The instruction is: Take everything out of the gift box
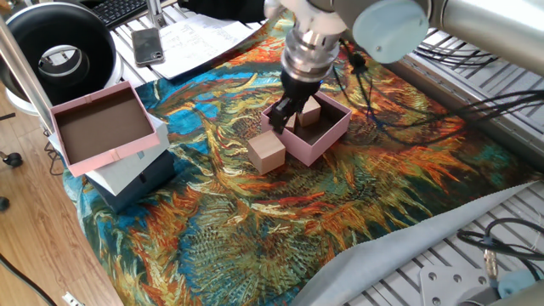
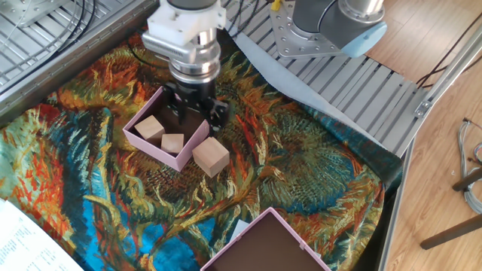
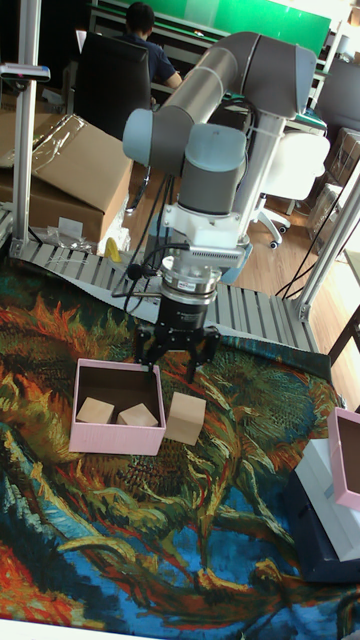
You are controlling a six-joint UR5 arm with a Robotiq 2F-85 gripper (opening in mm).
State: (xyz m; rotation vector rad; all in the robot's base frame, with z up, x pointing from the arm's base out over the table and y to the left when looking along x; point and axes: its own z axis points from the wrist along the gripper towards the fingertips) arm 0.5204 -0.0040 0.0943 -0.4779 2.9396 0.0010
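Observation:
The pale-pink gift box (image 2: 160,151) sits on the patterned cloth, also seen in one fixed view (image 1: 316,150) and the tall view (image 3: 117,438). Two tan wooden blocks lie inside it, one larger (image 2: 151,127) and one smaller (image 2: 173,143); they show again in the tall view (image 3: 96,410) (image 3: 139,414). A third, bigger block (image 2: 211,156) (image 1: 267,154) (image 3: 185,417) rests on the cloth, touching the box's outer wall. My gripper (image 2: 198,117) (image 1: 285,120) (image 3: 177,356) hangs open and empty over the box's edge, above the blocks.
A larger pink-rimmed brown tray (image 1: 126,145) rests on a white and dark blue box (image 1: 136,183) at the cloth's edge. A phone (image 1: 149,44), papers and a black round device (image 1: 59,51) lie beyond. Aluminium rails (image 2: 361,83) border the cloth.

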